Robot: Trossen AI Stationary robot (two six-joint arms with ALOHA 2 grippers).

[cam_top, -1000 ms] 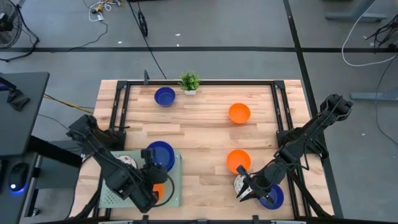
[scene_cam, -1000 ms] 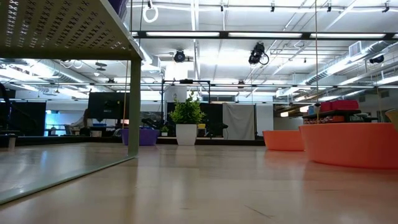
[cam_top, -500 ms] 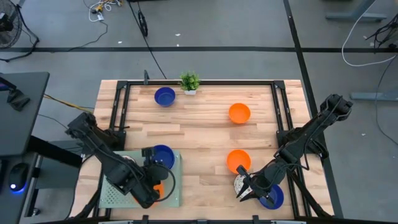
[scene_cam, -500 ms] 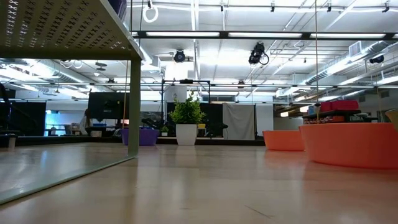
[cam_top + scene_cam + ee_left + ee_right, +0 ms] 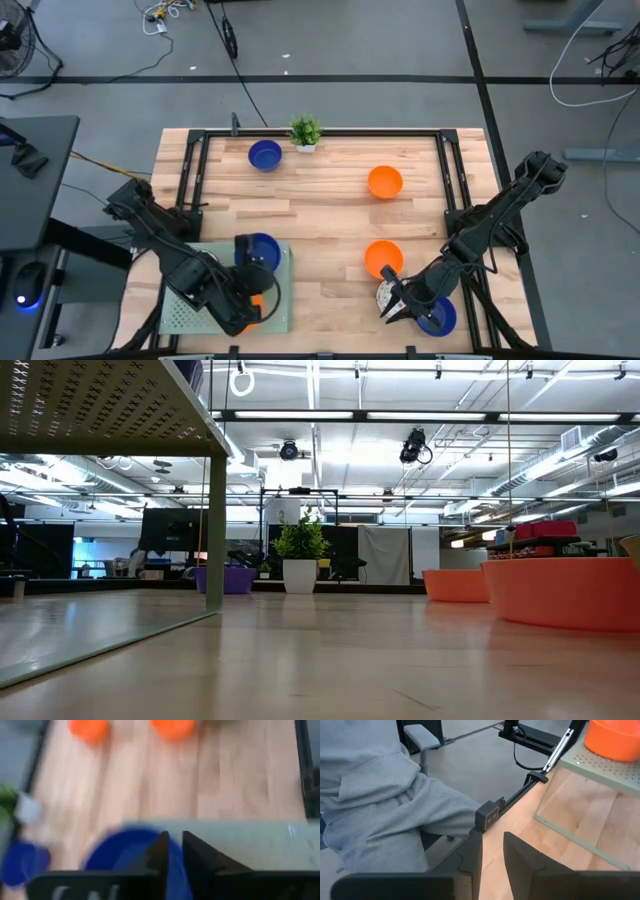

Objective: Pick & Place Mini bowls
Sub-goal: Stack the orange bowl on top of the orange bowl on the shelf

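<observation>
bench (image 5: pixel 320 225), light wood, dark frame rails along its edges.

left side: pale green perforated tray (image 5: pixel 180 312) at the near left corner. on it, a dark blue mini bowl (image 5: pixel 262 248) at its far right corner, an orange mini bowl (image 5: pixel 258 302) beside the arm, mostly hidden. left hand (image 5: pixel 243 262) over the tray, at the blue bowl's rim; in the left wrist view the fingers (image 5: pixel 159 855) stand close together with a narrow gap, the blue bowl behind them; whether they pinch the rim cannot be told.

far edge: second dark blue mini bowl (image 5: pixel 264 155), potted green plant (image 5: pixel 305 131) just beside it.

centre right: orange mini bowl (image 5: pixel 385 182) toward the far side; another orange mini bowl (image 5: pixel 383 258) nearer.

near right: speckled white mini bowl (image 5: pixel 384 296) and a dark blue mini bowl (image 5: pixel 441 317), with the right hand (image 5: pixel 393 306) raised well above the table at the white one; its fingers (image 5: pixel 472 857) slightly parted, most likely holding its rim.

beyond the bench: a person in grey clothing (image 5: pixel 380 805).
</observation>
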